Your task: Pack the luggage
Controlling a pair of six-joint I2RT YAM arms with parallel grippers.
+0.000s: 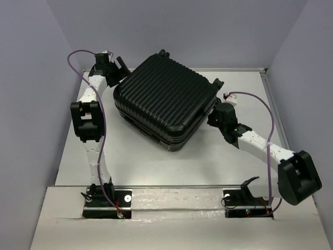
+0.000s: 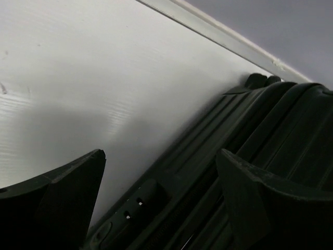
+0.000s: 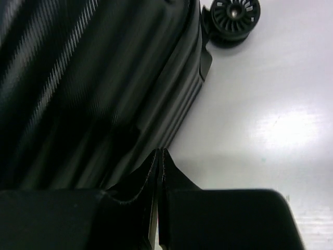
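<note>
Luggage (image 1: pixel 165 101) lying flat and closed in the middle of the tabletop (image 1: pixel 130 161); I judge only fastening remains. My left hand (image 2: pixel 160 156) is released beside its far-left corner; my right hand (image 3: pixel 160 153) is clenched at its right edge, nothing visibly pinched.

a white table (image 1: pixel 156 166) forms the base of the enclosure, its surface matte with faint fine ribbing. plain lavender-grey walls rise from three of its sides: the left wall (image 1: pixel 26 104) along the table's left edge, the back wall (image 1: pixel 197 26) beyond its far edge, the right wall (image 1: pixel 307 67) along its right edge. a thin pale strip (image 1: pixel 244 69) runs where the table's far edge meets the back wall. at the table's near edge lies a lighter, rougher board (image 1: pixel 177 200), set apart by a straight seam. soft, even light leaves a bright patch (image 3: pixel 291 130) on the table top.
</note>
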